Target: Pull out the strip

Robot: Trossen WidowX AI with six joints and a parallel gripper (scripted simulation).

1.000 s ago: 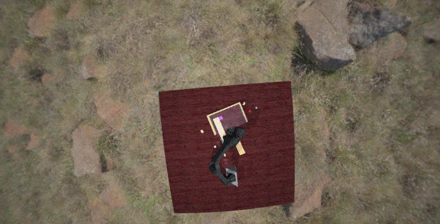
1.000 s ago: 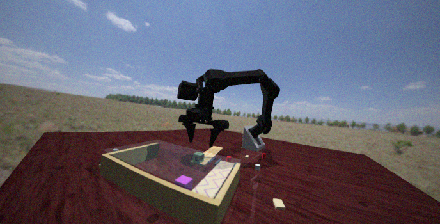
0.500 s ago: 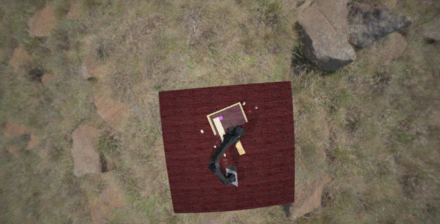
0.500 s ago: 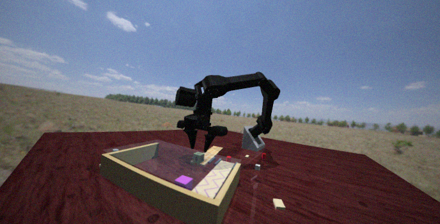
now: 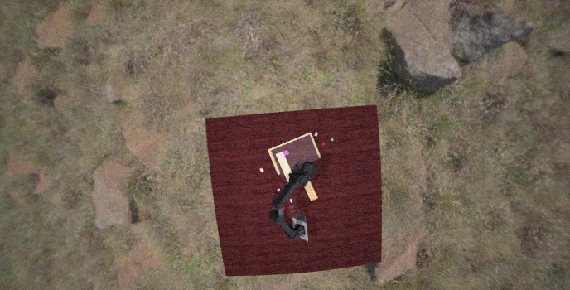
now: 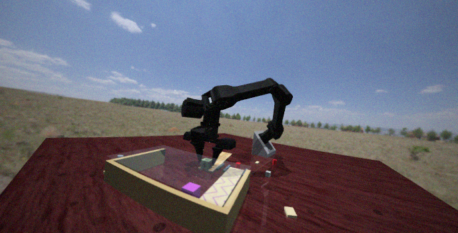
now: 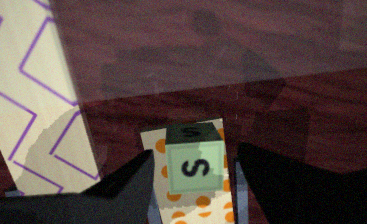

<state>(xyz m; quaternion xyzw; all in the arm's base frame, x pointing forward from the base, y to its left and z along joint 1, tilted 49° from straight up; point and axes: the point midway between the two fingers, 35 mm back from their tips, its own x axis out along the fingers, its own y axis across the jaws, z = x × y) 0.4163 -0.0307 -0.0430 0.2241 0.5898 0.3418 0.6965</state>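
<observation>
The green cube, marked with a black S, rests on the far end of the strip with orange dots. My gripper is open, partly closed in, with one finger on each side of the cube. In the wrist view a gap shows between the cube and each finger. The arm hides the cube in the top view. A strip with purple zigzags lies to the left in the wrist view, apart from the cube.
A pale-walled frame has a see-through cover and stands beyond the cube. A purple block is beside the zigzag strip. Thin blue-grey rails flank the dotted strip. Small red, pale and grey pieces lie around.
</observation>
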